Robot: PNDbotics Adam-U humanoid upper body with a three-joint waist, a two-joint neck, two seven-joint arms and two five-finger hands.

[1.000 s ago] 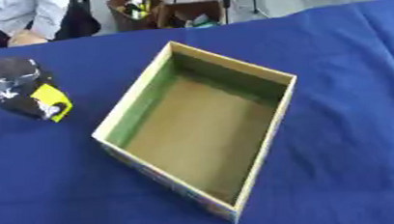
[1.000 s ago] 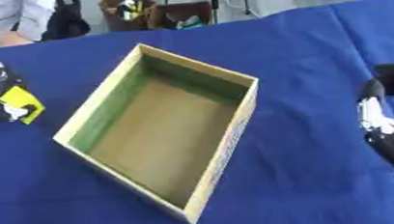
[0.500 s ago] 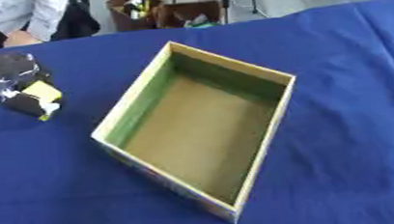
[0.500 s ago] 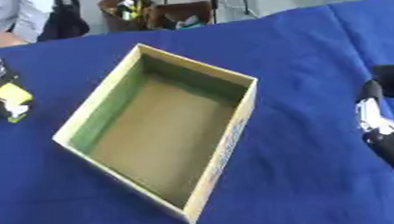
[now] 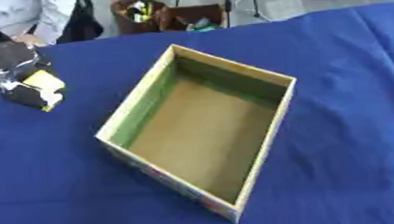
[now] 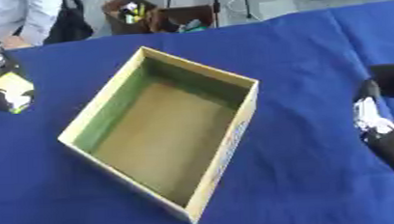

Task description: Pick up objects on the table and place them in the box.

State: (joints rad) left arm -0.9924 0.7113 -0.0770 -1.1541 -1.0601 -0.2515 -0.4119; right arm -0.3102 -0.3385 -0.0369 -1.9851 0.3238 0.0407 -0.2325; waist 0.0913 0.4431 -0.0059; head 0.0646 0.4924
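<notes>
The left hand (image 5: 10,65) hung at the far left, beside the box (image 5: 200,128) and above the worktop (image 5: 334,77), its fingers curled round a small black-and-yellow block (image 5: 39,91), presumably lifted so it could be carried over the box's near wall. The box stood open and empty on the blue cloth, a shallow cardboard tray set askew, with pale rims, a brown floor and greenish inner walls. The right hand (image 6: 386,133) lay idle at the right edge, well apart from the box; I could not tell how its fingers stood.
</notes>
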